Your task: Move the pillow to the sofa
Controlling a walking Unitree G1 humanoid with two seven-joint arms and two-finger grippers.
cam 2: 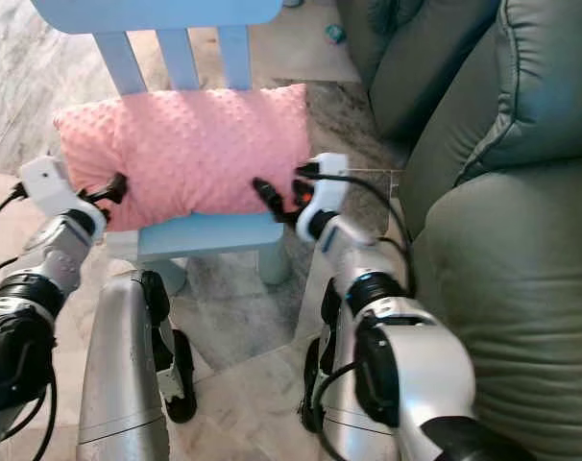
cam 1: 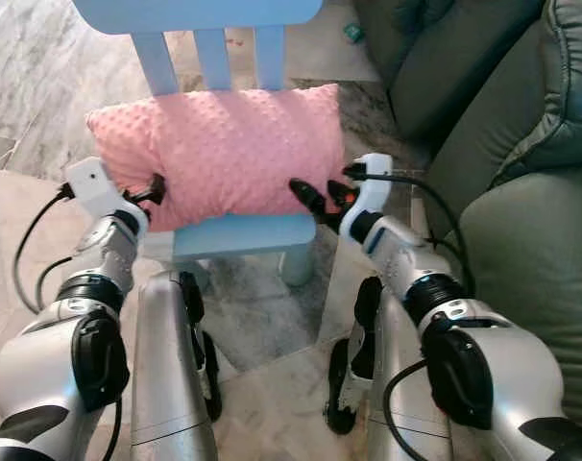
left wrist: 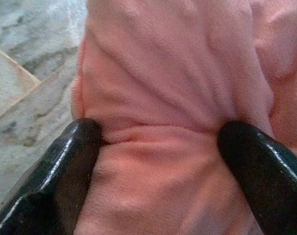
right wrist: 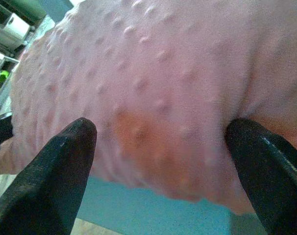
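**Both grippers close in on the pillow's ends**

The pink pillow lies on the blue chair, the green sofa to its right. The left gripper pinches a fold at its left end; the right gripper, fingers spread, meets its right end, likely for a two-sided lift.

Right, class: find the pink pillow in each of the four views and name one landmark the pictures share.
Left eye view: pink pillow upper centre, lying on the blue chair.
Right eye view: same pillow, upper left of centre.
Left wrist view: pillow fabric pressed between the left end effector fingers.
Right wrist view: dotted pillow surface ahead of the open right end effector.
Shared landmark: the marble floor.
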